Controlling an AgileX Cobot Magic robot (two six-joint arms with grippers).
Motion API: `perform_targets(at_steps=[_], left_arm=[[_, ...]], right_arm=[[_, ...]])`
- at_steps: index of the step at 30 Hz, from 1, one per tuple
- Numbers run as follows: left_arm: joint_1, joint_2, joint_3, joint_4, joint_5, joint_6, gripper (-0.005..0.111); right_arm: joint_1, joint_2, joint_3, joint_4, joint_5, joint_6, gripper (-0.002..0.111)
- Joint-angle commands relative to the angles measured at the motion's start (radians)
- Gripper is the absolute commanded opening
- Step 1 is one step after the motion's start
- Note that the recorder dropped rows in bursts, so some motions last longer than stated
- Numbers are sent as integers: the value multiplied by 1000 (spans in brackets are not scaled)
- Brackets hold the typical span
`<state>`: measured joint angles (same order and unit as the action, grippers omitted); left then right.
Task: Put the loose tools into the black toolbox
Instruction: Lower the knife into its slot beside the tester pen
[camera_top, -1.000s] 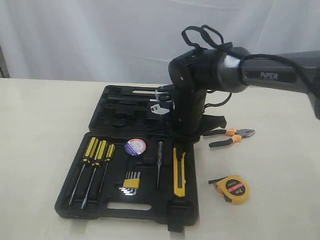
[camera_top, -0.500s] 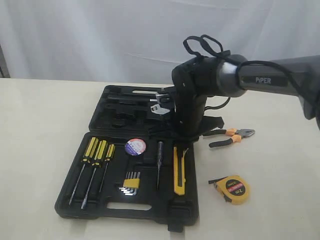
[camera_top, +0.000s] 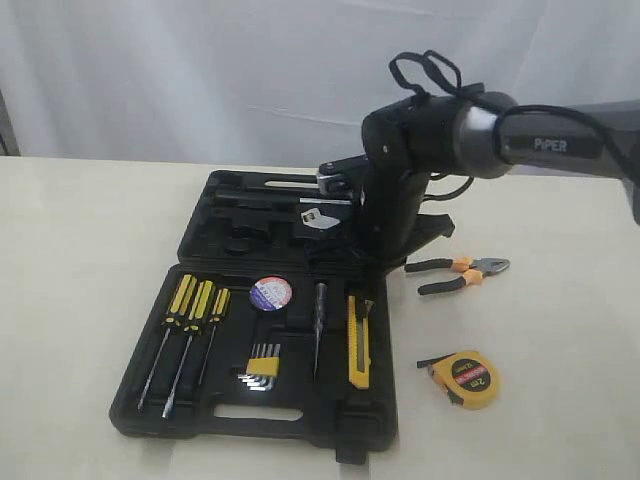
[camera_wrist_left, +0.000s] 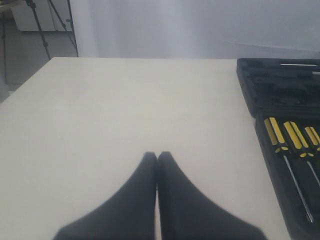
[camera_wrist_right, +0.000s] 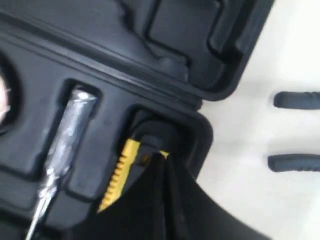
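The black toolbox (camera_top: 330, 425) lies open on the table. The yellow-black utility knife (camera_top: 358, 345) rests in a recess at its right side, and the tape roll (camera_top: 270, 293) sits in a round recess. The pliers (camera_top: 460, 273) and the yellow tape measure (camera_top: 467, 378) lie on the table to the right of the case. My right gripper (camera_wrist_right: 162, 157) is shut and empty, its tips just above the knife's yellow end (camera_wrist_right: 122, 165). My left gripper (camera_wrist_left: 157, 156) is shut over bare table, left of the toolbox (camera_wrist_left: 280, 85), and does not show in the exterior view.
Three yellow-handled screwdrivers (camera_top: 195, 305), a hex key set (camera_top: 262, 365) and a slim metal awl (camera_top: 319, 325) fill other recesses. A hammer (camera_top: 318, 215) lies in the far half of the case. The pliers' two handles (camera_wrist_right: 295, 100) show beside the case.
My right arm has swung a little to the right; its wrist now stands farther from the case's far half. The knife and the other tools have not moved.
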<state>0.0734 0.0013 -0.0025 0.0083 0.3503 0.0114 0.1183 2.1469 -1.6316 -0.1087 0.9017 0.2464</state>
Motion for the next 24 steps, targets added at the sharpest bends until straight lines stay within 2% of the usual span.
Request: perform_targets(at_steps=[1,7,15,19,24], left_arm=[[-5,-1,3,-8,-8,-4,0],[-5,-1,3,-8,-8,-4,0],[-5,-1,3,-8,-8,-4,0],[-5,-1,3,-8,-8,-4,0],[-5,-1,3,-8,-8,-4,0]], right_arm=[[0,-40,-8,86,30,-123,-1],[5,-42,-6,109,98,-149,-1],[5,-21,-6,166,111,-197,-1],[5,20,-6,253,150,-275,-1],[5,56,-6,254,145,-265,-1]])
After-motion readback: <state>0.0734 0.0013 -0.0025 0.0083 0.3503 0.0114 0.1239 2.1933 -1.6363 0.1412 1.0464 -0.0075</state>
